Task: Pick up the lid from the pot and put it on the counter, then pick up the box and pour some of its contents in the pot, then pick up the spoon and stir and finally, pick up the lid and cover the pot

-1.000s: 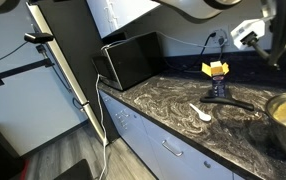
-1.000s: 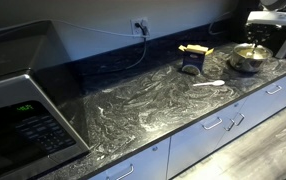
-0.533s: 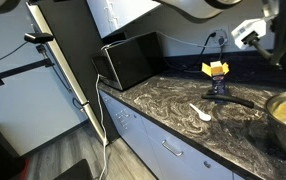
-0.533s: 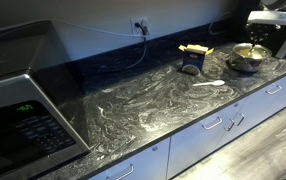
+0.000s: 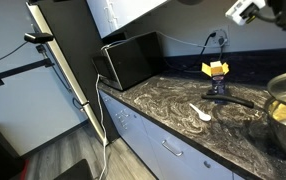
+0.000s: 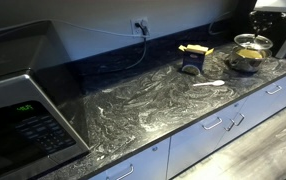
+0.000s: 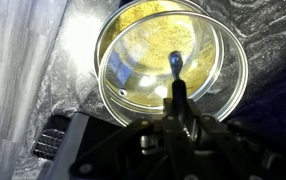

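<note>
Clear glass lid (image 7: 143, 62), glossy marbled counter (image 6: 153, 100)

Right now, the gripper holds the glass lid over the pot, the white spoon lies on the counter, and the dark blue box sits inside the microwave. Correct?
No. The dark blue box stands out on the counter, apart from the microwave, as both exterior views show. The gripper does hold the lid over the pot, and the spoon lies on the counter.
</note>
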You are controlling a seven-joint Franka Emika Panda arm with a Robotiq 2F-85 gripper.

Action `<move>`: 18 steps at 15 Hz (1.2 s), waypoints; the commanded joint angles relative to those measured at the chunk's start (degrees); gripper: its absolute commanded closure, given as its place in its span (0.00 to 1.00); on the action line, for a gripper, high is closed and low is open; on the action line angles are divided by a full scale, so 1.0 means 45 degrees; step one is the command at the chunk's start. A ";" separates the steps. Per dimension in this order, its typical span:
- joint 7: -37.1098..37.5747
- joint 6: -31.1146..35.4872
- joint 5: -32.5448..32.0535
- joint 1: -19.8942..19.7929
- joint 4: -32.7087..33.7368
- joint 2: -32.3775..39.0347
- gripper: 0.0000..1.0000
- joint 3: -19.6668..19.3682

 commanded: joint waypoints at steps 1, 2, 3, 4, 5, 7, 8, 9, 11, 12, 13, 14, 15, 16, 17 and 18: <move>-0.0722 0.0010 -0.0080 0.0459 -0.1757 -0.2192 0.96 -0.0069; -0.0891 0.0056 -0.0139 0.0609 -0.2360 -0.2847 0.96 0.0013; -0.1123 0.0200 -0.0228 0.0776 -0.2983 -0.3494 0.96 0.0099; -0.1487 0.0358 -0.0233 0.0938 -0.3624 -0.4083 0.96 0.0267; -0.1735 0.0354 -0.0316 0.1097 -0.4126 -0.4641 0.96 0.0403; -0.2269 0.0389 -0.0162 0.1397 -0.5208 -0.5754 0.96 0.0878; -0.2407 0.0413 -0.0184 0.1566 -0.5722 -0.6279 0.96 0.1150; -0.2634 0.0407 -0.0089 0.1734 -0.6229 -0.6783 0.96 0.1478; -0.3040 0.0325 0.0075 0.2019 -0.7030 -0.7678 0.96 0.2098; -0.3252 0.0306 0.0150 0.2181 -0.7341 -0.8005 0.96 0.2428; -0.3543 0.0195 0.0337 0.2334 -0.7602 -0.8360 0.96 0.2705; -0.3705 0.0300 0.0466 0.2533 -0.7866 -0.8619 0.96 0.3025; -0.3963 0.0275 0.0704 0.2723 -0.8035 -0.8845 0.96 0.3272; -0.4290 0.0171 0.1071 0.2912 -0.8144 -0.9027 0.96 0.3459; -0.4519 0.0112 0.1435 0.3037 -0.8198 -0.9158 0.96 0.3574; -0.3817 0.0005 0.0926 0.2679 -0.7731 -0.8472 0.85 0.3656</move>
